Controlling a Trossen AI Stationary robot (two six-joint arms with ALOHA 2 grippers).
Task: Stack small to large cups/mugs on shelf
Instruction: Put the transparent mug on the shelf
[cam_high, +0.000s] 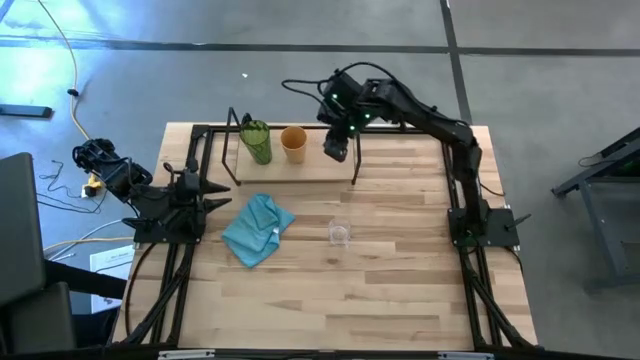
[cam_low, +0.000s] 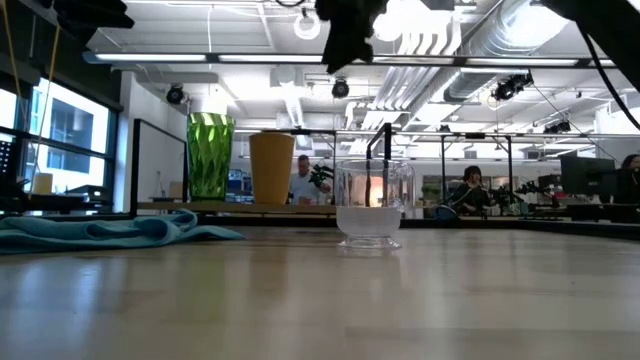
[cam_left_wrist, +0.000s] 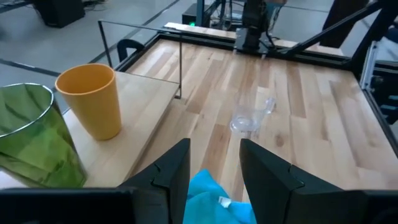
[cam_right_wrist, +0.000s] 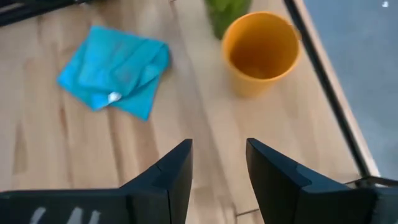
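The green tumbler and the orange cup stand upright side by side on the shelf's plank at the table's far side. The small clear glass cup stands upright on the tabletop, nearer the middle, and shows in the low view. My right gripper hovers open above the shelf, just right of the orange cup, touching nothing. My left gripper is open and waits at the table's left edge, looking over the tumbler, orange cup and glass cup.
A light blue cloth lies crumpled on the tabletop left of the glass cup. The shelf's black wire posts stand at its corners. Bare wood stretches across the table's near half. People sit in the room far behind the table.
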